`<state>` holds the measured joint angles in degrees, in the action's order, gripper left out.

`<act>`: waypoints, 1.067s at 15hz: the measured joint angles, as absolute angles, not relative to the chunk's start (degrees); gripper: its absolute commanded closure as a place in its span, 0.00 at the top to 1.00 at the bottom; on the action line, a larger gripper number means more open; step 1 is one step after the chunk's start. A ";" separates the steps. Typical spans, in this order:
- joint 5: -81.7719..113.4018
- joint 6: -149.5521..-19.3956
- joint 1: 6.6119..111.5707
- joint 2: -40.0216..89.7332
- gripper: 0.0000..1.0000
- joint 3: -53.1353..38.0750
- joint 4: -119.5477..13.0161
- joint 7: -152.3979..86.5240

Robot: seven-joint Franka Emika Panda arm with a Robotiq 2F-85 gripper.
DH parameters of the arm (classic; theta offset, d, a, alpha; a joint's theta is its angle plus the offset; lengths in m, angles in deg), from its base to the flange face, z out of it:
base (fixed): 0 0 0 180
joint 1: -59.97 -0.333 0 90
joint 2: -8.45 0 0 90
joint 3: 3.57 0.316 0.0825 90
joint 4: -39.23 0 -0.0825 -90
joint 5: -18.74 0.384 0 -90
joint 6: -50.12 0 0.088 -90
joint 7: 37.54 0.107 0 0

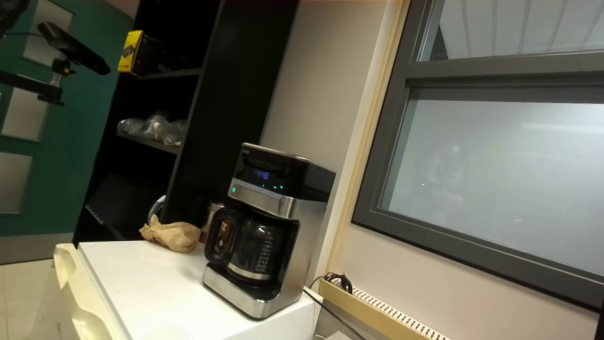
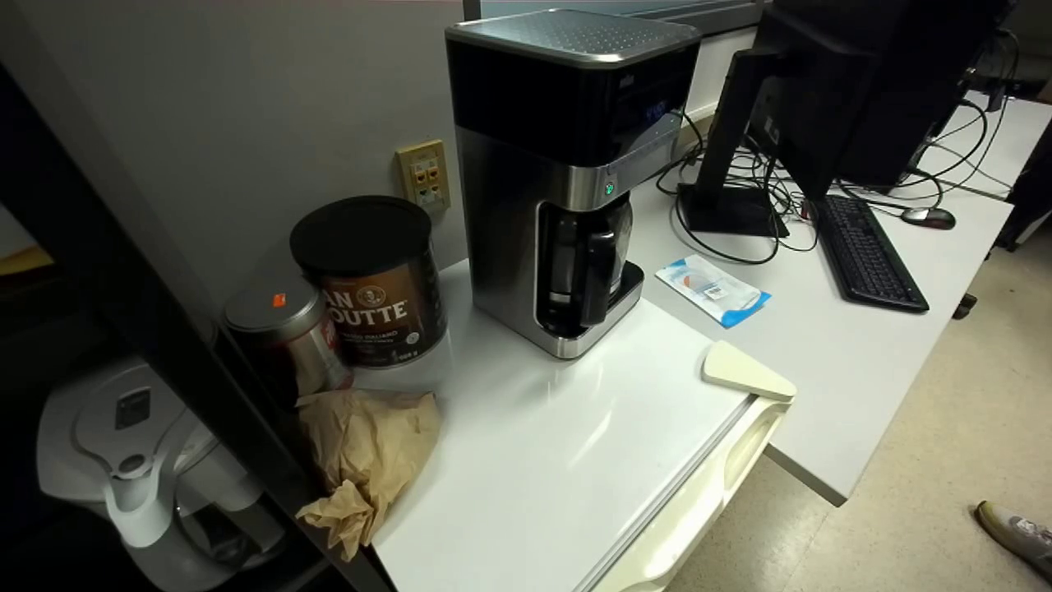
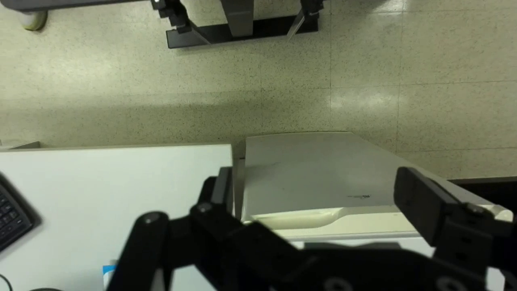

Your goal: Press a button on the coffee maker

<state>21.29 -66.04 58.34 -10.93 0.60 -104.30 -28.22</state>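
The coffee maker point(image 1: 306, 236) is a boxy black and silver machine, upright on the white top of a low cabinet; it also shows in an exterior view point(image 2: 505, 222) from its side. Its control strip point(image 1: 257, 188) runs along the upper front under a blue-lit display point(image 1: 262, 174). A green-lit button point(image 1: 233, 190) glows at one end of the strip, seen too in an exterior view point(image 2: 610, 188). The dark carafe point(image 1: 257, 243) sits inside. My gripper point(image 3: 313, 194) is open and empty in the wrist view, above the cabinet's front edge. It is outside both exterior views, and the coffee maker is outside the wrist view.
A paper bag point(image 2: 374, 452), a coffee tin point(image 2: 370, 284) and a smaller can point(image 2: 279, 321) stand beside the coffee maker near a black shelf point(image 1: 231, 94). A desk point(image 2: 830, 362) with a monitor, keyboard point(image 2: 871, 255), cables and packet point(image 2: 713, 288) adjoins the cabinet.
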 measured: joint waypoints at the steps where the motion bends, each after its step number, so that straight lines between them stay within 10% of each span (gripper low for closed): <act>1: 20.04 -67.55 58.67 -9.73 1.00 0.50 -103.83 -28.24; 6: 14.31 -75.97 60.63 -1.14 1.00 -0.64 -98.73 -28.59; 7: 13.30 -78.12 60.95 1.01 0.75 -0.99 -97.35 -28.59; 16: 2.93 -97.35 61.25 20.88 0.13 -4.28 -83.69 -28.53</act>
<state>2.93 -97.35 61.25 20.88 -4.28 -83.69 -28.53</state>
